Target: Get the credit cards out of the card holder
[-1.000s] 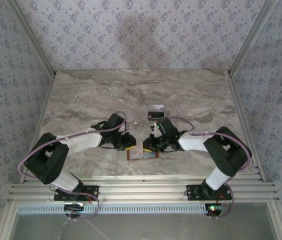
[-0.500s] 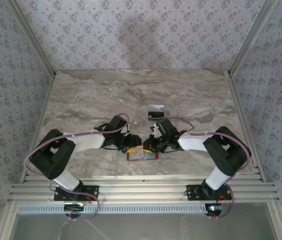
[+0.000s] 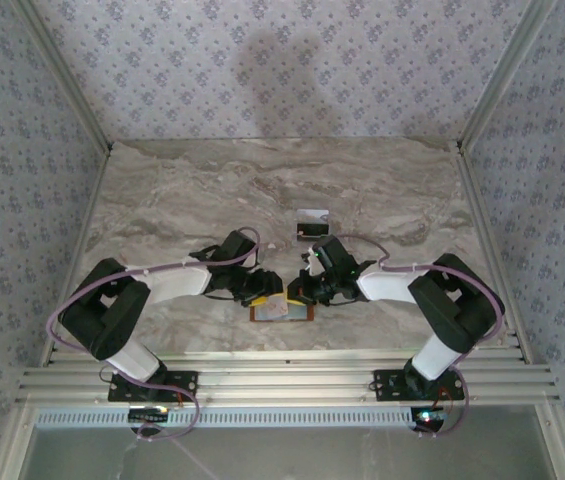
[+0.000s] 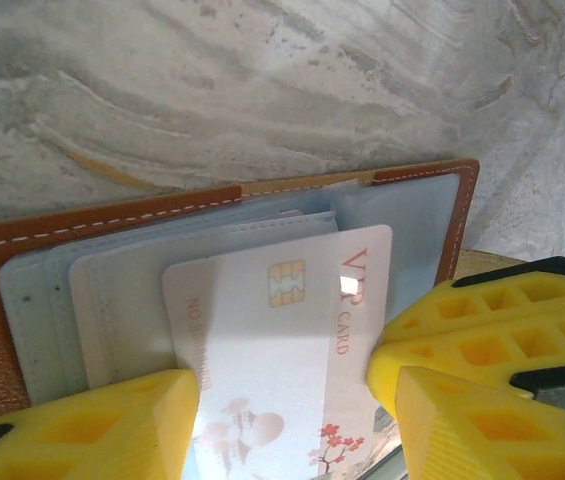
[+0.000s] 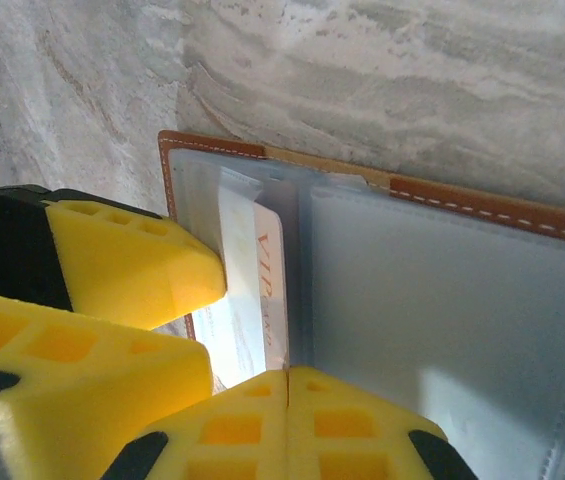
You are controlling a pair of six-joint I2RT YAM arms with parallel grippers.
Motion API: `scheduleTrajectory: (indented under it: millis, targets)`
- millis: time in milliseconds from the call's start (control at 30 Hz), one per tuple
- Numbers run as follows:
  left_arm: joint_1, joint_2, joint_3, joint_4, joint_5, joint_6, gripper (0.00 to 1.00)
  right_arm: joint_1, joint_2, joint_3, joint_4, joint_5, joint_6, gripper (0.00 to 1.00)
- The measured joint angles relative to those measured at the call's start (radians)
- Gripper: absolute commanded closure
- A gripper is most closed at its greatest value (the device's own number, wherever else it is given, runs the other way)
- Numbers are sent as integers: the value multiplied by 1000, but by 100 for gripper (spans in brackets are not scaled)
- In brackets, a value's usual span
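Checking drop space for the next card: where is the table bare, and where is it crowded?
Bare: the far table beyond the loose card, and both side strips outside the arms. Crowded: the near middle, where the left gripper and right gripper meet over the card holder.

Your left gripper (image 4: 294,388), jaws apart, straddles a pale credit card (image 4: 282,330) (marked VIP) jutting from the brown card holder (image 4: 112,215)
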State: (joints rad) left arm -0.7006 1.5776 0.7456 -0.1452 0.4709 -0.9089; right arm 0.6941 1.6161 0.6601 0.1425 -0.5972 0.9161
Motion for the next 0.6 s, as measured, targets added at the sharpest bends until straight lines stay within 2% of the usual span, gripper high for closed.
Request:
scheduleTrajectory:
  millis: [67, 200, 367, 600]
  targets:
    - [0, -2, 0, -8, -8, 3, 48, -4, -10, 0, -5, 0, -1, 99]
    - [0, -2, 0, -27, -26, 8, 65, -10, -18, 0, -8, 0, -5, 97]
    - [0, 2, 0, -58, -53, 11, 83, -9, -18, 0, 1, -11, -4, 86]
    - [0, 3, 0, -69, -64, 18, 87, -2, -6, 0, 18, -21, -4, 88]
